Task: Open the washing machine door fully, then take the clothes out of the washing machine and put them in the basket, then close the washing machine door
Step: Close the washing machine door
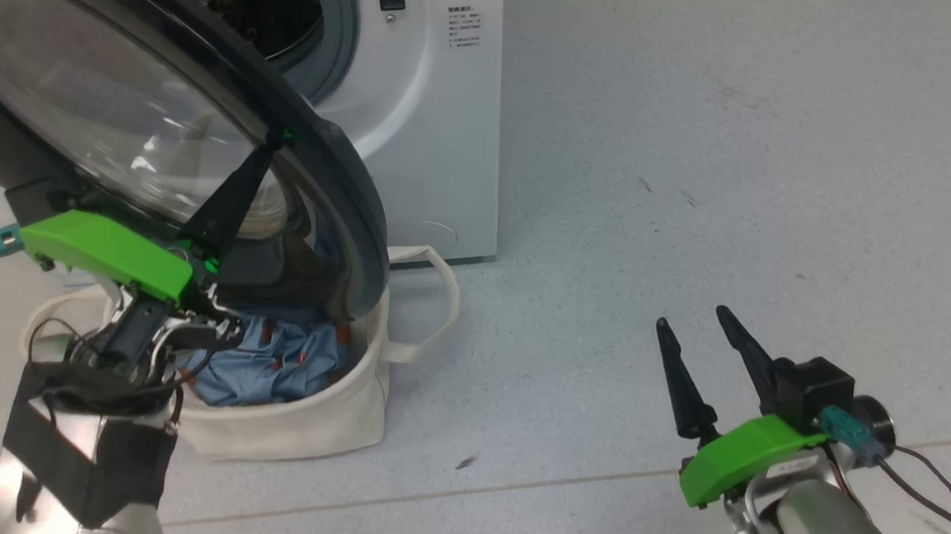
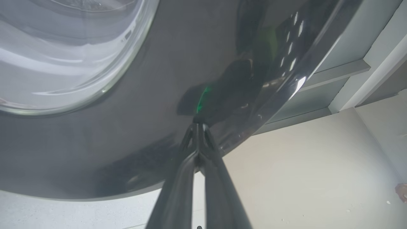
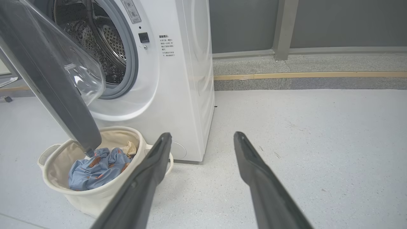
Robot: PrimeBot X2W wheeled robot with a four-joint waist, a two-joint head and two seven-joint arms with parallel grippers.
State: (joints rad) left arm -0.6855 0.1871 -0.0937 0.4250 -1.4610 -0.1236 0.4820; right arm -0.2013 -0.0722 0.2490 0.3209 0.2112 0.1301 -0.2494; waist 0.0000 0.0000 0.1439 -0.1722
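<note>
Both pieces of the clothes lay in the basket on the floor before the washing machine. Left fingers, pinched shut, pressed tip-first on the black rim of the washing machine door, likely to swing it closed. Right fingers spread apart, idle.

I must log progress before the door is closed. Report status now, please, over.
Left tool shut, tips on washing machine door rim. Right tool open, empty. Clothes in basket. Door part open, over basket.

Bright, even overhead light, soft shadows on the floor. Glare streaks on the washing machine door. Wrist views bend at edges; left one slightly blurred.
</note>
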